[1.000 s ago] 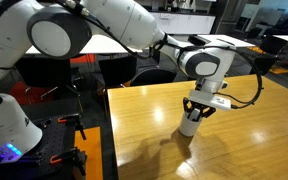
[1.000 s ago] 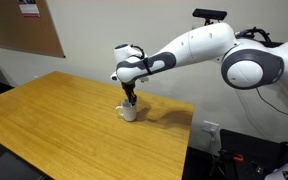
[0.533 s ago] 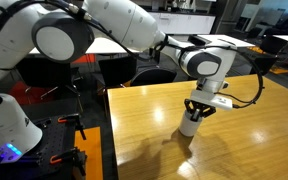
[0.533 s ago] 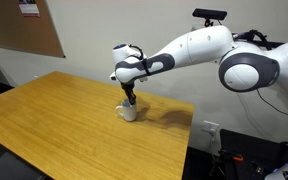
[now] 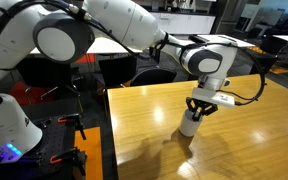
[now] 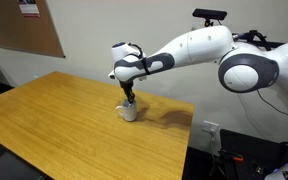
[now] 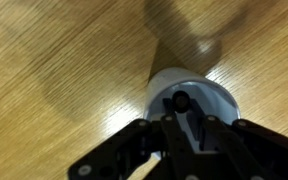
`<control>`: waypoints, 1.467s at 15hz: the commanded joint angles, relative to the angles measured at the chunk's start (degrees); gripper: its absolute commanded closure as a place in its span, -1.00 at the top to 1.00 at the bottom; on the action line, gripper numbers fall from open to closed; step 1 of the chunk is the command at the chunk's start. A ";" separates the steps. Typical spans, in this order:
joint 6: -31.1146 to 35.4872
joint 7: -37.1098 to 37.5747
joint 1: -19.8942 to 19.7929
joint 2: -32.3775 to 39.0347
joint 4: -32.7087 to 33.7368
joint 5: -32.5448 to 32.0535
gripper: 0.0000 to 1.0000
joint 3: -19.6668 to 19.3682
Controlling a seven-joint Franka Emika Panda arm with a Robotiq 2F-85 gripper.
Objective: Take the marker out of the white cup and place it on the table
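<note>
The white cup (image 5: pixel 189 124) stands upright on the honey-coloured wooden table (image 5: pixel 139 135), near its far edge in an exterior view (image 6: pixel 129 113). My gripper (image 5: pixel 198 108) points straight down with its fingertips in the cup's mouth (image 6: pixel 130 101). In the wrist view the cup's white rim (image 7: pixel 160 84) rings a pale inside. The marker's dark round end (image 7: pixel 181 100) sticks up there, just past my fingertips (image 7: pixel 190 120). The two fingers stand close together around the marker's shaft. The marker is hidden by the gripper in both exterior views.
The table's edge (image 6: pixel 189 125) lies close behind the cup. Black chairs (image 5: pixel 119 70) and white-topped tables (image 5: pixel 224 42) stand beyond the wooden table. The robot's base and a dark stand (image 5: pixel 54 145) sit beside the table.
My gripper has closed on the marker and risen a little. The gripper stays over the cup and shifts only a trace sideways. The cup has not moved.
</note>
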 commanded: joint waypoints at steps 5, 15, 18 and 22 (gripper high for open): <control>-3.77 1.80 1.81 -4.30 -1.55 -2.51 -0.90 -0.89; 2.99 2.72 2.64 -15.85 -12.48 -3.60 -0.90 -0.75; 7.70 3.81 2.98 -21.25 -19.12 -3.58 -0.90 -0.33; 15.54 5.64 3.93 -27.82 -28.80 -3.77 -0.90 -0.25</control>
